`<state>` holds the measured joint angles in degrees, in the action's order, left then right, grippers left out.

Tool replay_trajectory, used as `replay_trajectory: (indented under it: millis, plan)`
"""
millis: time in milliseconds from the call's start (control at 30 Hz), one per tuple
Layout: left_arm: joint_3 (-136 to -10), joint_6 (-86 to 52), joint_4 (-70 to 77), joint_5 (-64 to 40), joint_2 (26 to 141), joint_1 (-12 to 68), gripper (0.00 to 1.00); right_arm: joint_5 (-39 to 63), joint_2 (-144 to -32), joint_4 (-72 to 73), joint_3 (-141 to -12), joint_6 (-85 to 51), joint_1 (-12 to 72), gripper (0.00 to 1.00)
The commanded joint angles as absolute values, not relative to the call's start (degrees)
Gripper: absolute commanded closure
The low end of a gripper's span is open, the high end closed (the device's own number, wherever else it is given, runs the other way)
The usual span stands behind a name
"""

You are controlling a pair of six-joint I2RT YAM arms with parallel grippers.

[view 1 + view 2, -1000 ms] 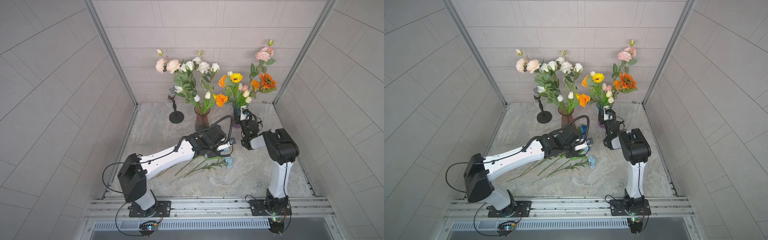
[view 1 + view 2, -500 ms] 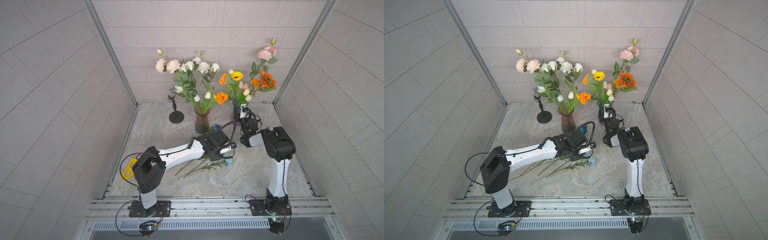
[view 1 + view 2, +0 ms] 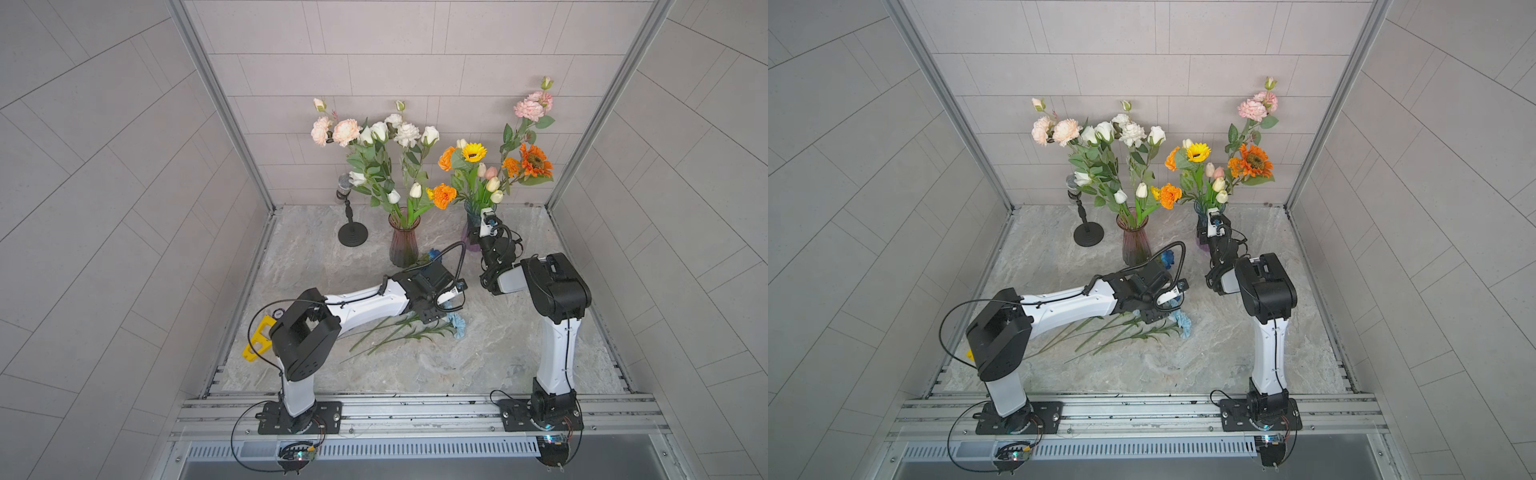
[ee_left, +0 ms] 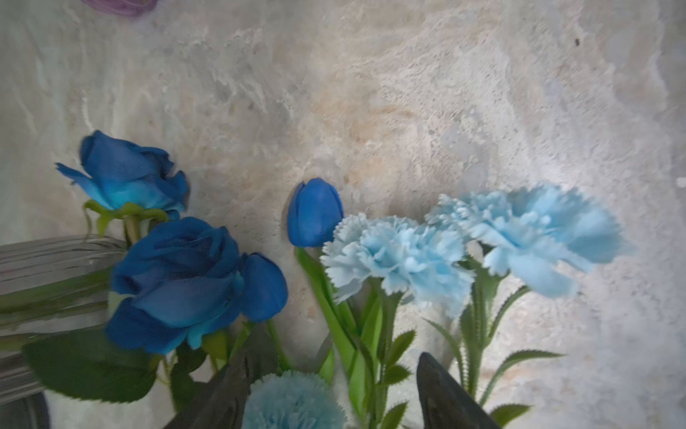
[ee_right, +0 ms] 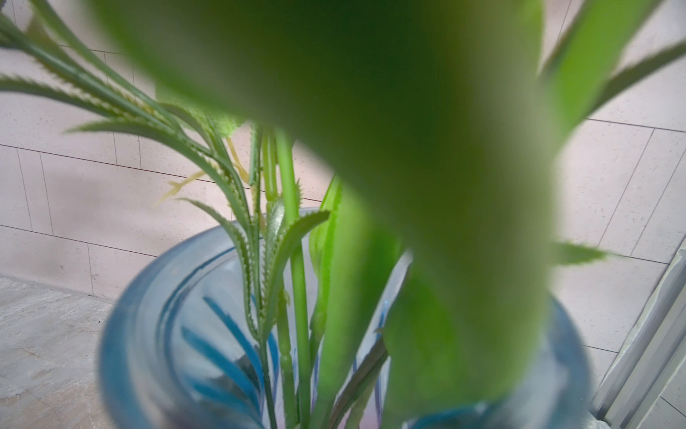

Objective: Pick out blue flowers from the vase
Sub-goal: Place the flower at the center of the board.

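Several blue flowers lie on the marble floor: two deep blue roses (image 4: 174, 282), two dark blue tulips (image 4: 315, 213) and pale blue carnations (image 4: 401, 256), their green stems (image 3: 386, 336) trailing toward the front left. In both top views a carnation (image 3: 457, 326) (image 3: 1183, 324) shows beside the left wrist. My left gripper (image 4: 332, 358) hangs low over the stems with jaws wide apart, a carnation head (image 4: 293, 403) between the fingers (image 4: 445, 401). My right gripper (image 3: 484, 222) is at the blue vase (image 5: 122, 334); leaves hide its fingers.
A brown ribbed vase (image 3: 403, 245) with white and peach blooms stands just behind the left gripper. The blue vase (image 3: 471, 235) holds orange, yellow and pink blooms. A microphone stand (image 3: 352, 232) sits at the back left, a yellow tool (image 3: 257, 343) by the left wall.
The left gripper's jaws have spread apart over the laid-down flowers and the left arm has sunk lower. The right arm has stayed at the blue vase.
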<state>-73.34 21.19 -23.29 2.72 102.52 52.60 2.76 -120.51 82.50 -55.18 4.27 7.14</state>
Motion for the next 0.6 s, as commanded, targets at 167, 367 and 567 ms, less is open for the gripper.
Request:
replay_trajectory:
  millis: [167,367,567]
  plan:
    - [-70.17,18.75,-19.14,6.48,89.4,46.98,0.1,2.55,-121.11,81.01,-54.07,7.4,7.47,0.25]
    - [-66.02,19.51,-17.75,9.2,82.05,44.34,0.07,2.46,-120.24,80.99,-52.97,7.75,7.56,0.15]
    - [-62.71,19.76,-16.56,10.27,77.07,42.42,0.07,2.45,-119.64,81.01,-52.38,8.38,7.64,0.13]
